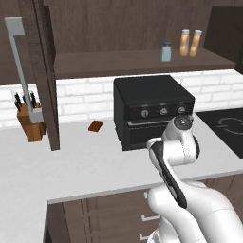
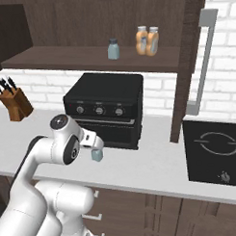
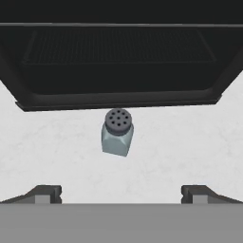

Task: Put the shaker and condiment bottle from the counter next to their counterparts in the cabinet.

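Shaker (image 3: 116,133) upright on white table (image 3: 190,142), just before black oven (image 3: 118,61). Pincer (image 3: 121,194) above it, fingers wide apart, holding nothing. Matching shaker (image 1: 166,51) on cabinet shelf (image 1: 118,64).

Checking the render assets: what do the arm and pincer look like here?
Glossy white rounded arm with a black stripe along one link and round grey joint caps with dark centres. The pincer has two small dark grey finger tips. No cables visible.

Shaker (image 2: 97,155) beneath end effector (image 2: 95,142)
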Tool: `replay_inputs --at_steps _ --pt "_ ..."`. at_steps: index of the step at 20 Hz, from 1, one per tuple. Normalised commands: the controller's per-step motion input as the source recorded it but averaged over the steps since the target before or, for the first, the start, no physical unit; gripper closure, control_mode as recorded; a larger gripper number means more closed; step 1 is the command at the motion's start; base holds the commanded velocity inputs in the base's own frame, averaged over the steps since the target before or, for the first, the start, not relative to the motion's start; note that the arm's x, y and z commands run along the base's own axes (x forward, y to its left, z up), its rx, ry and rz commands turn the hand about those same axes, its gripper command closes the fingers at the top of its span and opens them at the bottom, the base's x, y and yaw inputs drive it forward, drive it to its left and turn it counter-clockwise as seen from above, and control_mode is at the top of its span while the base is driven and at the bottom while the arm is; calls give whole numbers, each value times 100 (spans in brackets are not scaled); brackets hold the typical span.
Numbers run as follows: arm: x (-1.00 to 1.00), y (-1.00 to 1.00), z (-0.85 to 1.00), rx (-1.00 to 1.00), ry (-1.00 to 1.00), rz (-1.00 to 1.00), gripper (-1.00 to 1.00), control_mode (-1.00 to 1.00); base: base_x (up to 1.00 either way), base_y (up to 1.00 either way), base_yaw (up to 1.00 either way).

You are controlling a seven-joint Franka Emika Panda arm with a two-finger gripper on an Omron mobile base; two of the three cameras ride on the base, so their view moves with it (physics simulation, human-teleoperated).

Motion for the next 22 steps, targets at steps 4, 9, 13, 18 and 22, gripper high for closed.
replay_inputs --at_steps 4,9,13,18,22 --pt "0 0 -38 0 0 0 -100 -100 0 0 0" --pt "0 -3 -30 2 0 0 -100 -100 0 0 0" --pt "3 -4 -31 1 0 0 -100 -100 0 0 0" --pt "9 -1 -39 0 -4 0 -100 -100 0 0 0" --pt "2 0 -37 0 -6 0 -100 -100 0 0 0"
